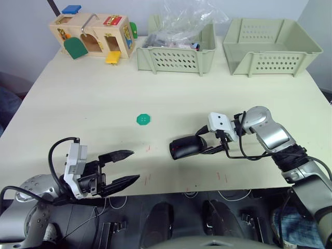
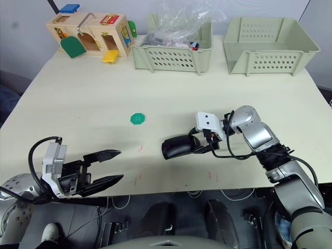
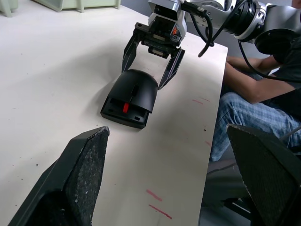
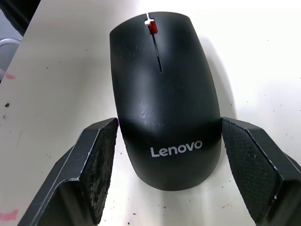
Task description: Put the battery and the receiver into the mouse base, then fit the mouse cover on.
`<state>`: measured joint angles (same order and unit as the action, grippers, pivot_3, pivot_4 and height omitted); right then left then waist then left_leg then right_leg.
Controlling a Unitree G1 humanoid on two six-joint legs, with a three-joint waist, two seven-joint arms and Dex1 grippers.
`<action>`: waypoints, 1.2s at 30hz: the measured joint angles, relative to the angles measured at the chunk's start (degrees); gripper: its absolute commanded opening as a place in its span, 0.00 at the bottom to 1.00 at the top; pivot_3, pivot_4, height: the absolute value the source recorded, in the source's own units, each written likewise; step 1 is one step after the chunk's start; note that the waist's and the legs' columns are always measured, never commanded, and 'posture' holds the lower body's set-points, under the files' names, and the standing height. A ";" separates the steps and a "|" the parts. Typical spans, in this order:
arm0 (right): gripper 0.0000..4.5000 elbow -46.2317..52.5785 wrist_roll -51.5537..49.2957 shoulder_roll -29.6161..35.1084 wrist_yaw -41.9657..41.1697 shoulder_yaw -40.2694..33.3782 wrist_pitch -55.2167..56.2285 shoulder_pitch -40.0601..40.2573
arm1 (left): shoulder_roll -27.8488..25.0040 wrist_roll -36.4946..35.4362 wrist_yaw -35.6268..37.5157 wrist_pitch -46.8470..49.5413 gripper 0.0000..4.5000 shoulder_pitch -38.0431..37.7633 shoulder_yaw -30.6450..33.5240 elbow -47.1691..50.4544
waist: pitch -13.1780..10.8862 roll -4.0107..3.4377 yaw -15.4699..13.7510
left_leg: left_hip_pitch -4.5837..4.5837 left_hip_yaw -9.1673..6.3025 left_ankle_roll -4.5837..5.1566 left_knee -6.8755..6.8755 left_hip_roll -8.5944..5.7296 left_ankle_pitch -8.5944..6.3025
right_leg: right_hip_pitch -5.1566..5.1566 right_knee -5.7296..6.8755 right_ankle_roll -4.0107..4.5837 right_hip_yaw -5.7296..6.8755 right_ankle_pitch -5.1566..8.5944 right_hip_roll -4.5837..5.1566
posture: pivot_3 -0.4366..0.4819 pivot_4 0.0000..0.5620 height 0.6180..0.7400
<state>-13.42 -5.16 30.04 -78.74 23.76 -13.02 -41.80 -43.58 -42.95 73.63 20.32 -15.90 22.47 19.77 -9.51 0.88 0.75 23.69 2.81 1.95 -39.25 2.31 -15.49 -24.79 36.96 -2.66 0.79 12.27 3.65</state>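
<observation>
Now right gripper (image 4: 162, 172) closed, fingers gripping mouse cover (image 4: 162, 89) on mouse base (image 3: 123, 111), near bench front edge; left gripper (image 1: 120, 167) spread, holding nothing.

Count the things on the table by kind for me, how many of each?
Black computer mouse with a red scroll wheel: 1
Flat green round disc: 1
Pale green plastic baskets: 2
Wooden latch-and-door toy box: 1
Total: 5

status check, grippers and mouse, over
Right gripper closed, fingers gripping the mouse cover, which sits on the base. Left gripper open, empty, near table edge. Green disc lies apart, nothing in the way.
</observation>
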 measured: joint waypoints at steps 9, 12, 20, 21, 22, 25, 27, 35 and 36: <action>0.79 -0.01 -0.01 0.00 -0.13 0.00 0.03 0.00 | 0.00 0.00 -0.02 0.00 0.95 0.00 0.00 0.00 | 0.00 0.00 0.00 | 0.00 0.00 0.00 0.00 0.00 0.00 | 0.00 0.00 0.00 0.00 0.00 0.00 | 0.48 0.27 1.00; 0.79 -0.01 -0.01 -0.05 -0.12 0.00 0.02 -0.01 | 0.00 0.00 -0.05 0.00 0.95 0.00 0.00 0.00 | 0.00 0.00 0.00 | 0.00 0.00 0.00 0.00 0.00 0.00 | 0.00 0.00 0.00 0.00 0.00 0.00 | 0.48 0.27 1.00; 0.64 0.00 -0.02 -0.14 -0.07 0.00 -0.06 -0.03 | 0.00 0.01 -0.11 0.00 0.95 0.00 0.00 0.00 | 0.00 0.00 0.00 | 0.00 0.00 0.00 0.00 0.00 0.00 | 0.00 0.00 0.00 0.00 0.00 0.00 | 0.48 0.27 1.00; 0.64 0.00 -0.02 -0.15 -0.05 0.00 -0.06 -0.03 | 0.00 0.01 -0.11 0.00 0.95 0.00 0.00 0.00 | 0.00 0.00 0.00 | 0.00 0.00 0.00 0.00 0.00 0.00 | 0.00 0.00 0.00 0.00 0.00 0.00 | 0.48 0.27 1.00; 0.64 0.01 -0.01 -0.16 -0.03 0.00 -0.06 -0.03 | 0.00 0.01 -0.11 0.00 0.95 0.00 0.00 0.00 | 0.00 0.00 0.00 | 0.00 0.00 0.00 0.00 0.00 0.00 | 0.00 0.00 0.00 0.00 0.00 0.00 | 0.48 0.27 1.00; 0.64 0.03 -0.02 -0.27 0.27 0.00 -0.09 -0.03 | 0.00 0.01 -0.12 0.00 0.95 0.00 0.00 0.00 | 0.00 0.00 0.00 | 0.00 0.00 0.00 0.00 0.00 0.00 | 0.00 0.00 0.00 0.00 0.00 0.00 | 0.48 0.27 1.00; 0.64 0.10 -0.02 -0.30 0.32 -0.01 -0.17 -0.03 | 0.00 0.01 -0.12 0.00 0.95 0.00 0.00 0.00 | 0.00 0.00 0.00 | 0.00 0.00 0.00 0.00 0.00 0.00 | 0.00 0.00 0.00 0.00 0.00 0.00 | 0.48 0.27 1.00; 0.64 8.35 -1.37 1.04 -0.50 -0.15 -6.81 -4.92 | 0.01 0.02 -0.18 -0.01 0.95 0.05 -0.01 0.00 | -0.01 -0.02 0.02 | -0.01 -0.03 0.00 0.00 0.01 0.00 | 0.00 0.02 0.01 0.01 0.00 0.00 | 0.48 0.27 1.00; 0.64 10.16 -0.89 1.65 -0.73 0.40 -8.77 -5.69 | 0.01 0.03 -0.18 0.00 0.95 0.05 0.00 0.00 | -0.01 -0.02 -0.02 | 0.00 -0.03 0.00 0.00 0.01 0.00 | -0.01 0.02 0.01 0.01 0.00 0.00 | 0.48 0.27 1.00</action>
<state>-3.26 -6.05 31.69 -79.47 24.16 -21.79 -47.49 -43.57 -42.92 73.45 20.31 -15.85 22.47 19.77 -9.52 0.86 0.73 23.69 2.78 1.95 -39.25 2.32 -15.48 -24.80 36.97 -2.65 0.80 12.27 3.65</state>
